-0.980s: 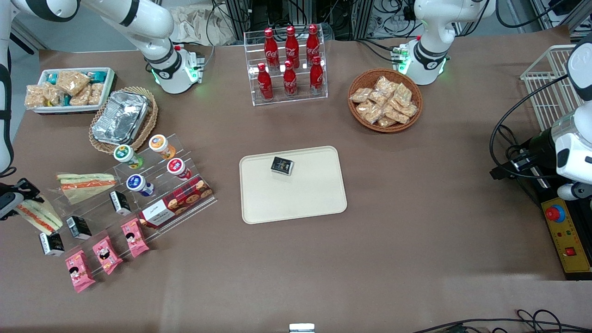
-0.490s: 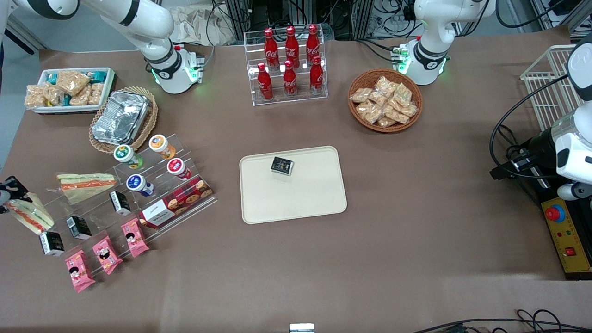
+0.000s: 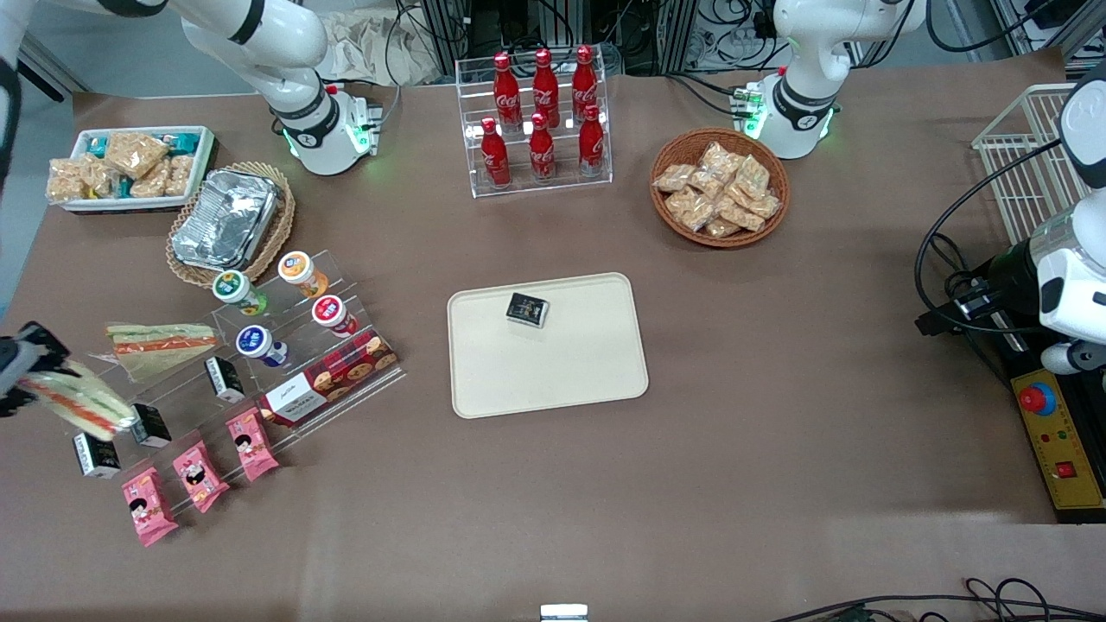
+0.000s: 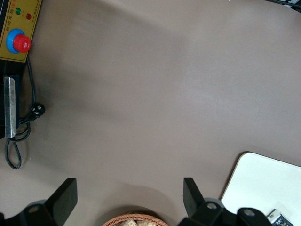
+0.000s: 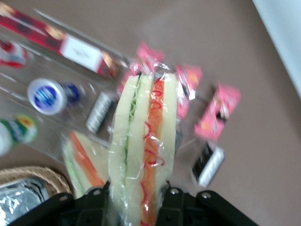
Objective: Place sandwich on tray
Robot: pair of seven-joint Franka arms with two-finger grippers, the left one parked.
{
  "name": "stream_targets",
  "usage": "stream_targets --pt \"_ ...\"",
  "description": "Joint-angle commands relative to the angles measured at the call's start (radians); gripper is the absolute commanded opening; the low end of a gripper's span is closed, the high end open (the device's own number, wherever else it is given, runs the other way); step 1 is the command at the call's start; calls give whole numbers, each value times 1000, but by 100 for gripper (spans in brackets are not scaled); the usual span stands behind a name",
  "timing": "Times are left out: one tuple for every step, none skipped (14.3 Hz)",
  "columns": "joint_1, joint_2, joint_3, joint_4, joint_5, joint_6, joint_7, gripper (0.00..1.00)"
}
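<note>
My right gripper (image 3: 26, 380) is at the working arm's end of the table, shut on the sandwich (image 3: 82, 402), a clear-wrapped wedge with red-orange and green layers. It holds the wedge in the air over the clear display stand. In the right wrist view the sandwich (image 5: 143, 141) stands between the two fingers (image 5: 94, 200). The cream tray (image 3: 570, 371) lies flat at the table's middle, far from the gripper, with a small black packet (image 3: 527, 308) on it.
A paler sandwich wedge (image 3: 160, 343) lies on the clear stand (image 3: 259, 363) with yoghurt cups, black packets, pink packets and a cookie box. A foil pan in a basket (image 3: 226, 220), a white snack bin (image 3: 130, 166), a cola rack (image 3: 540, 121) and a snack basket (image 3: 719, 187) stand farther back.
The gripper with the sandwich drew out toward the table's end, then came back toward the stand; the sandwich now sits higher and overlaps a black packet.
</note>
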Motion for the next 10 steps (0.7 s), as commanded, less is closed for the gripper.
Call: stream_targets --pt "98 -48 43 1 15 -30 -5 16" --pt "143 -45 56 1 18 -29 -5 17" --pt "196 -43 62 -1 27 -29 11 17" --pt "267 -34 62 -1 18 -26 38 17" --pt "322 -21 62 -1 18 -20 90 17" --pt "362 -2 63 1 22 -15 151 17" --pt "413 16 63 -1 22 -9 197 17" --pt "459 39 63 1 24 9 233 17" --pt "509 62 63 -1 24 46 274 20" --pt "562 84 63 -1 22 80 319 24"
